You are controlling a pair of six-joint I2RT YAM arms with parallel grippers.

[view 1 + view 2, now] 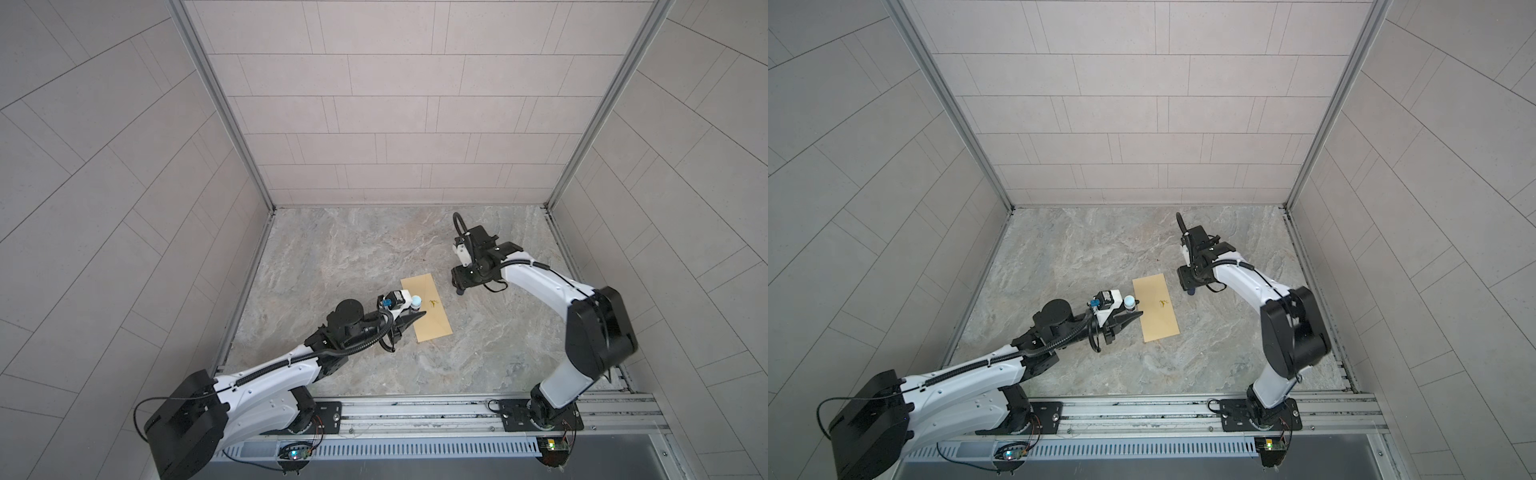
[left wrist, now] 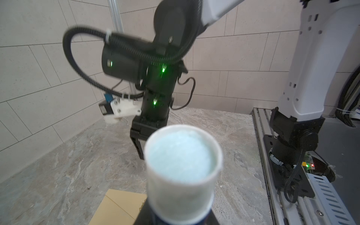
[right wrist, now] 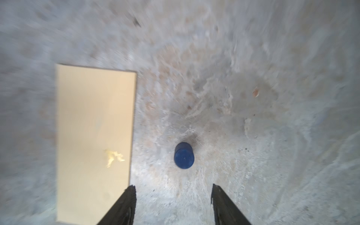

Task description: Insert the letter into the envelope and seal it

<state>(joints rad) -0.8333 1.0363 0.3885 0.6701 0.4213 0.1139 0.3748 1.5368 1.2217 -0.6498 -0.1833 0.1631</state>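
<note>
The yellow-tan envelope (image 1: 428,320) (image 1: 1158,320) (image 3: 93,116) lies flat on the marble table with a small yellow smear (image 3: 114,156) on its face. The letter is out of view. My left gripper (image 1: 417,311) (image 1: 1133,313) (image 2: 175,218) reaches over the envelope's left edge, shut on a glue stick (image 1: 416,300) (image 2: 183,171) whose white tube shows a pale blue tip. My right gripper (image 1: 460,284) (image 3: 173,188) points down just right of the envelope, open and holding nothing. A blue cap (image 3: 184,155) (image 1: 1190,292) stands on the table below it.
Tiled walls (image 1: 374,124) enclose the marble table (image 1: 498,353) on three sides. An aluminium rail (image 1: 415,409) carrying both arm bases runs along the front edge. A small brown speck (image 3: 255,93) lies on the table beyond the cap.
</note>
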